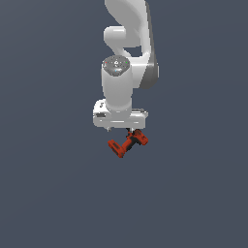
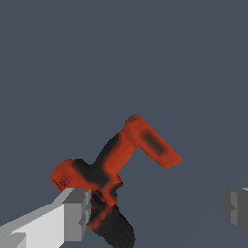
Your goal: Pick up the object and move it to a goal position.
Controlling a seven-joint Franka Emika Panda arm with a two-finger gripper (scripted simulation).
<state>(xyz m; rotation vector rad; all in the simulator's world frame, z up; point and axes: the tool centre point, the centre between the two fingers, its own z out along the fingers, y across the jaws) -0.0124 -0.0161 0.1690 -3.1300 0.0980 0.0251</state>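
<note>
The gripper [image 2: 157, 213] stands wide open, jaws far apart. One finger [image 2: 72, 213] lies against the drill-shaped object [image 2: 121, 155], perhaps touching its black body; the other is well clear. In the exterior view the red-orange object [image 1: 128, 143] sits directly under the gripper [image 1: 127, 129] on a plain dark grey-blue surface [image 1: 48, 193].

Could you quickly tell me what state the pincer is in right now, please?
Pincer: open, its fingers spread wide; one finger is against the drill, nothing clamped.
</note>
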